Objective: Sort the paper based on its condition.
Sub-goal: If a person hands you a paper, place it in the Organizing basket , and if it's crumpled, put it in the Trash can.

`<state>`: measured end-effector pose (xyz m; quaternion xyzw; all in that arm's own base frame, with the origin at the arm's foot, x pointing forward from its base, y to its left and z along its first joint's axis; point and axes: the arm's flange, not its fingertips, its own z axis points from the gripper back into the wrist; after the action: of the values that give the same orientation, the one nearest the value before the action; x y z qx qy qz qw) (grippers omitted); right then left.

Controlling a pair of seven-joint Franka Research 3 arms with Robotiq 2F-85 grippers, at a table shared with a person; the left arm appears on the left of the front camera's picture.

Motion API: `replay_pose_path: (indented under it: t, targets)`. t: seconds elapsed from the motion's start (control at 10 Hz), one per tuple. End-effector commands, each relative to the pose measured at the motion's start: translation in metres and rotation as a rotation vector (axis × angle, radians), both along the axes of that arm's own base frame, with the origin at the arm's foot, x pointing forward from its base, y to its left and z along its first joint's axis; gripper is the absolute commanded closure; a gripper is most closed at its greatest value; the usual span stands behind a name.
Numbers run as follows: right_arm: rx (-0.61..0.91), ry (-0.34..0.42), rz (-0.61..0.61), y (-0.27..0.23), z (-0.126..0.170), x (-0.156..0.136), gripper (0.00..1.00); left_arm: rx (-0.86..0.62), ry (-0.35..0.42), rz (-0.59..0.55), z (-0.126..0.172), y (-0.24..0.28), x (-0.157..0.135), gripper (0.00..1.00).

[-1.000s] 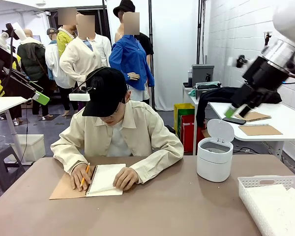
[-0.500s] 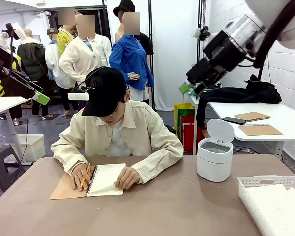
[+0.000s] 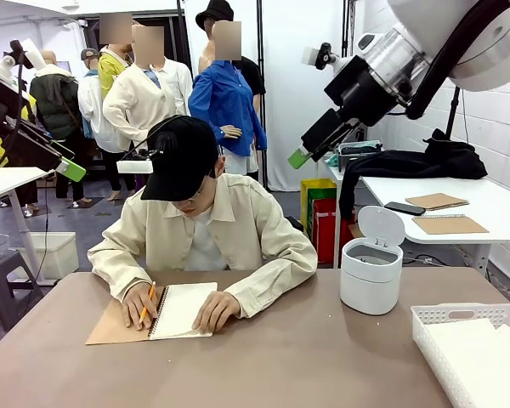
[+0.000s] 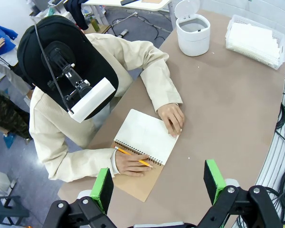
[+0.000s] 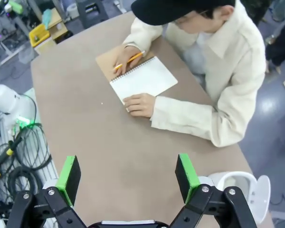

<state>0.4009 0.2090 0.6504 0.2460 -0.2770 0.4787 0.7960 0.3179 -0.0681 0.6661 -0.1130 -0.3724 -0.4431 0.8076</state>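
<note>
Right pincer [image 3: 299, 157] swung leftward, jaws apart, left pincer [image 4: 156, 183] still, also open; basket [image 3: 459, 312] holds white paper [image 3: 484, 357].

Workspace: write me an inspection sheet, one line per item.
Surface: brown table, no spills seen.
Job's things: paper stacked in the white basket at the robot's right; no loose sheet seen on the table.
Clutter: spiral notebook open under the person's hands, pencil in one hand; white bin, lid up.
Grippers: left gripper open, empty, above the notebook end of the table; right gripper open, empty, raised high.
Cables: black cables on the floor beside the table.
Surroundings: second table behind, with a dark cloth.
</note>
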Motion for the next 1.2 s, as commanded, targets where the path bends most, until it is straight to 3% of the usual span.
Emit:
replay_pose_path:
  t: [0.0,0.1,0.2,1.1]
  targets:
    - [-0.014,0.016,0.079,0.0035,-0.0073,0.0042,0.00,-0.004,0.000,-0.002,0.0002,0.0011,0.0003,0.00]
    - [-0.044,0.039,0.083,-0.0051,-0.0139,0.0079,0.00,-0.004,0.000,-0.002,0.0002,0.0011,0.0003,0.00]
    - [-0.012,0.004,0.032,0.0038,-0.0051,0.0001,0.00,-0.004,0.000,-0.002,0.0002,0.0011,0.0003,0.00]
    - [-0.012,0.004,0.032,0.0038,-0.0051,0.0001,0.00,-0.004,0.000,-0.002,0.0002,0.0011,0.0003,0.00]
